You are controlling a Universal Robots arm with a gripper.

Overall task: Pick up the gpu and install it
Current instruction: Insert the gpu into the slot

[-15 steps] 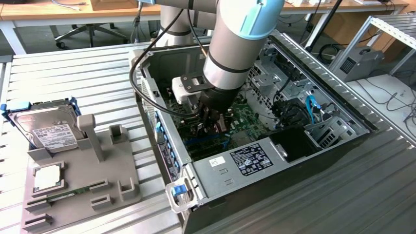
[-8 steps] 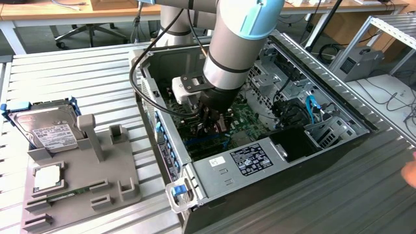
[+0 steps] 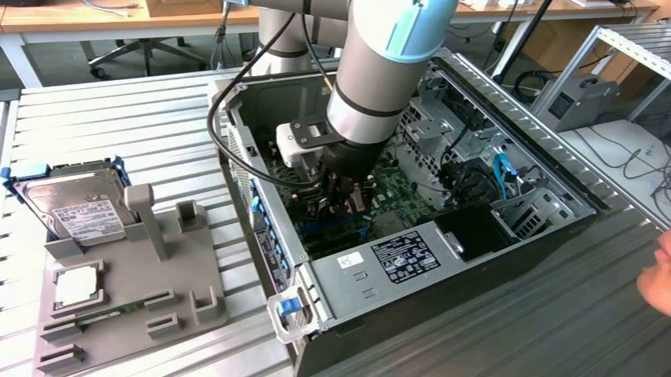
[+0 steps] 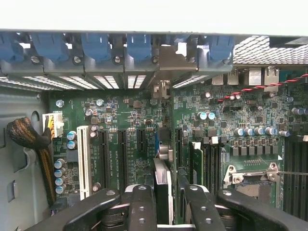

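The gpu (image 4: pixel 162 185) stands edge-on between my two black fingers (image 4: pixel 142 207), a thin card running away toward the rear slot openings of the case. It is low over the green motherboard (image 4: pixel 120 120), in line with the black expansion slots (image 4: pixel 103 159); whether it is seated I cannot tell. My gripper (image 4: pixel 166 204) is shut on it. In the exterior view the gripper (image 3: pixel 344 200) reaches down inside the open computer case (image 3: pixel 545 196), with the gpu (image 3: pixel 354 210) mostly hidden under it.
Blue bracket clips (image 4: pixel 96 45) line the case's rear wall. A white slot (image 4: pixel 83 161), a braided cable bundle (image 4: pixel 29 137) and memory sticks (image 4: pixel 207 163) flank the card. A grey holder (image 3: pixel 137 298) at the exterior view's left carries a hard drive (image 3: pixel 74 208). A hand (image 3: pixel 658 275) shows at the exterior view's right.
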